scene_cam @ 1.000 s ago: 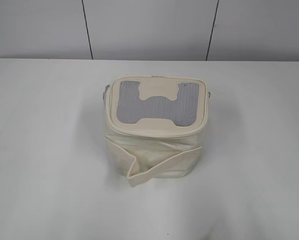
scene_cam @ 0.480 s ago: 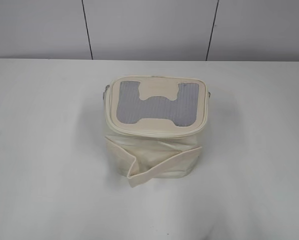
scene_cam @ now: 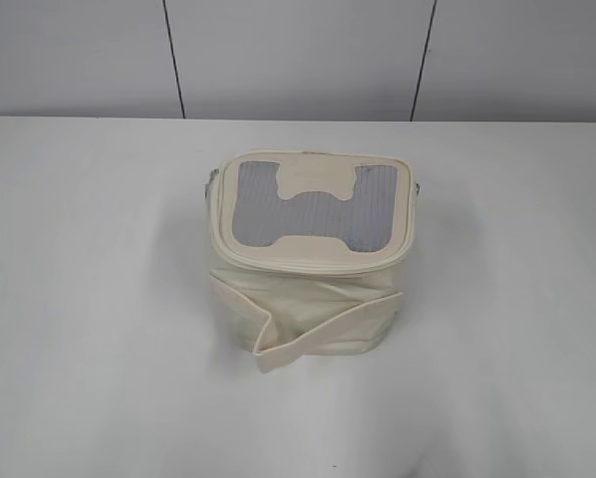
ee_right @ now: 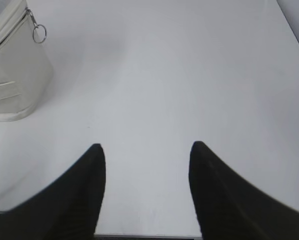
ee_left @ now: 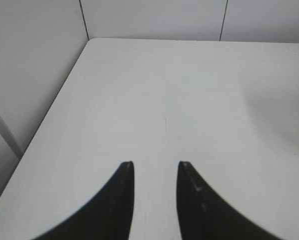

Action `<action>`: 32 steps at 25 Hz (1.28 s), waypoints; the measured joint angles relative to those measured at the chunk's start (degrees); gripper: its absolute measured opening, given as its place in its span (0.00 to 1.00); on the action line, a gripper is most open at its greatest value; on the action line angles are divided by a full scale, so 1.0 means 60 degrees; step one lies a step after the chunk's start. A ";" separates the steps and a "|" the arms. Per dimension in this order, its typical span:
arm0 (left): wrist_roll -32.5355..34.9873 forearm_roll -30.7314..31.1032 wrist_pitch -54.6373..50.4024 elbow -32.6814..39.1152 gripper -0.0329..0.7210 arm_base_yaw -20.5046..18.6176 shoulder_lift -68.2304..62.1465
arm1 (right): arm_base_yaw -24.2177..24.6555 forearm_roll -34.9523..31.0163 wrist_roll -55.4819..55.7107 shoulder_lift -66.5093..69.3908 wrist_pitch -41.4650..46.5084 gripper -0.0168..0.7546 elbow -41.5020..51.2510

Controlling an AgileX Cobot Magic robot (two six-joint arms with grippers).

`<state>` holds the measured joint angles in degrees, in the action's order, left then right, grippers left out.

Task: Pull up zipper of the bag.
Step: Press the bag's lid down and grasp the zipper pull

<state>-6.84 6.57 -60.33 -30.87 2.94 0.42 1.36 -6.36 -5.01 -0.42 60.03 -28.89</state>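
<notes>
The bag (scene_cam: 310, 254) stands at the centre of the exterior view on the white desk (scene_cam: 89, 299), mesh top upward, its cream strap (scene_cam: 318, 334) slack across the near side; in the right wrist view one corner of it fills the upper left of the frame. The zipper (ee_right: 23, 16) runs along the top rim, and one silver pull (ee_right: 38, 33) with a ring hangs free at that corner; a second metal fitting shows at the bag's left edge (scene_cam: 210, 181) in the exterior view. Neither arm appears in the exterior view, so both are judged clear of the bag and the approach not yet begun. The left pincer (ee_left: 155, 167) is spread, holds nothing, and points across bare desk toward the upper edge of its frame. The right pincer (ee_right: 147, 150) is spread wide and empty, the pull well up and left of it. For a clean step, the right pincer should probably close on the ring itself while the other arm steadies the soft wall, since the bag may slide or fold.
</notes>
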 joint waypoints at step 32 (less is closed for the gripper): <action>0.0000 -0.1297 0.0004 -0.0011 0.35 0.0000 -0.1481 | -0.1429 -0.6619 -0.7623 1.6391 -0.0338 0.49 -1.0177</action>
<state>-6.84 -1.21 -60.30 -30.94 2.94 -8.46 -7.21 -46.07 -50.75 97.93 58.00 -89.95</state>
